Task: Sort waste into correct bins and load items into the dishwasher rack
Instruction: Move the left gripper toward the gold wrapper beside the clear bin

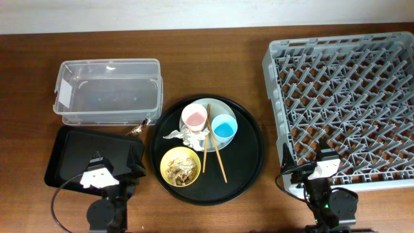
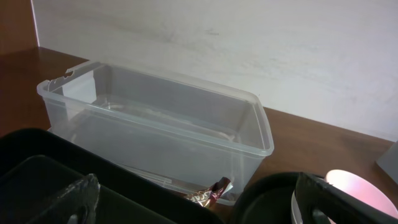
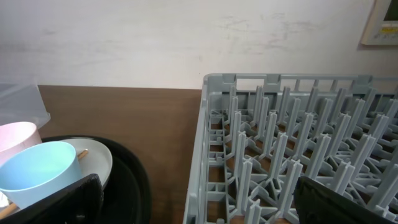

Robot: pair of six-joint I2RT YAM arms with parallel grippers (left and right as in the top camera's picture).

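Left tool [image 2: 199,210] is wide open, empty, over the black tray [image 2: 37,162], with the clear box [image 2: 155,124] dead ahead and the brown wrapper [image 2: 210,190] right in front. Right tool [image 3: 202,210], also open and empty, faces the rack [image 3: 298,155]; blue cup [image 3: 40,168] to its left.

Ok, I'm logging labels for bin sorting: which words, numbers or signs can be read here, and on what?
No text is legible in any view.
White label on the clear plastic rectangular box: looks blank, too small to tell.
Pale panel on the wall, right wrist view: faint marks, blurred.
White patch on the left arm and white patch on the right arm: dark marks, unreadable.
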